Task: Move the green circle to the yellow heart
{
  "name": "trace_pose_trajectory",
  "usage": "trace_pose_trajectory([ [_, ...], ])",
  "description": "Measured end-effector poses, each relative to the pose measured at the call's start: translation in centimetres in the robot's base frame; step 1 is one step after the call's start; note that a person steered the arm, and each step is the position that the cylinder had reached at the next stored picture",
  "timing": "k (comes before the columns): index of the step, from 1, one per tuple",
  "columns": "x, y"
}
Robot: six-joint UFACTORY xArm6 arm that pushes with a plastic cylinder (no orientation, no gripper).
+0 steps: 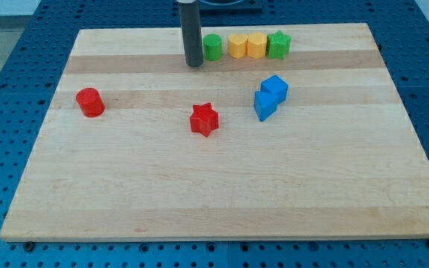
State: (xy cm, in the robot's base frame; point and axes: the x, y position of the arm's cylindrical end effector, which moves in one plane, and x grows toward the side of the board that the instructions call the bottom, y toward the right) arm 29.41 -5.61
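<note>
The claw here is only a straight dark rod, so there is nothing that can open or close, and it holds nothing. The rod's tip (194, 65) stands on the wooden table (199, 193) near the top edge, a little to the left of the middle. It is just beside the green circle (212, 47), on that block's left side; whether the 2 touch I cannot tell, because the rod covers part of the block's edge.

The green circle is the first in a row of 4 blocks that runs along the top edge. To its right, with a small gap, comes the yellow heart (237, 45), and then a second yellow block (256, 45) that touches the heart; its shape I cannot make out well. The last one in the row is a green star (278, 45), pressed against the second yellow block.

Lower on the table, to the right of the middle, 2 blue blocks (270, 97) lie close together, 1 slightly above and to the right of the other. A red star (205, 119) sits near the centre of the table. A red cylinder (90, 102) stands alone close to the left edge, well apart from all the others.
</note>
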Motion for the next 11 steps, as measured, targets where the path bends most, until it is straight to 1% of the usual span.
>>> trace_pose_trajectory([
  [1, 0.0, 0.0],
  [3, -2.7, 0.0],
  [6, -3.5, 0.0],
  [8, -5.2, 0.0],
  [11, -5.5, 0.1],
])
